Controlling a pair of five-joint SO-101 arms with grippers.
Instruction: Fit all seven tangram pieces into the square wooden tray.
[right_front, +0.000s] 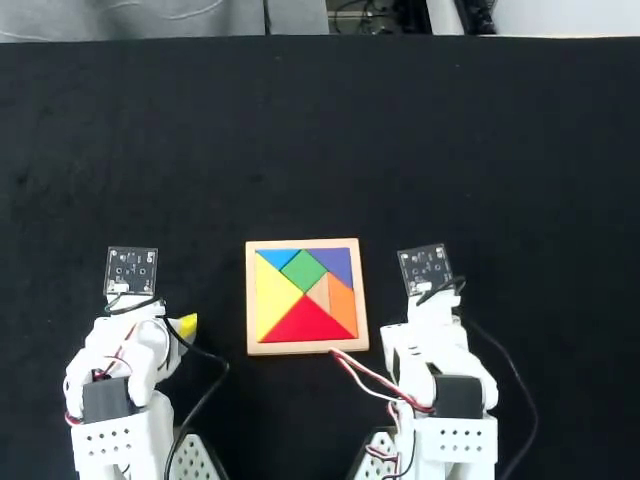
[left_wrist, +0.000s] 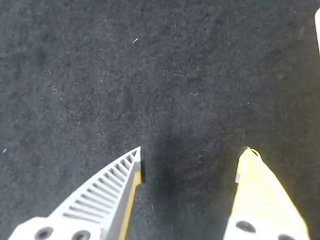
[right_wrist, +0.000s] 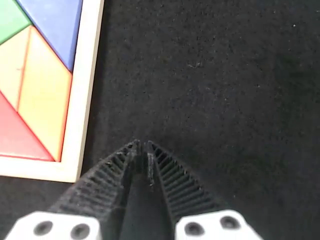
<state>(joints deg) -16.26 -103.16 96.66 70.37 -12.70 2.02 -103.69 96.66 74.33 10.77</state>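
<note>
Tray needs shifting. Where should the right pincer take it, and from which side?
Probably the tray by its right rim, from the right. It lies flat, tangram pieces filling the inside, so the bare outer rim is the only free edge; that side is nearest the right pincer, which is shut and must open first.

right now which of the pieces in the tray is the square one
The green piece, turned on its corner near the tray's far edge; the others are triangles, plus one parallelogram.
</note>
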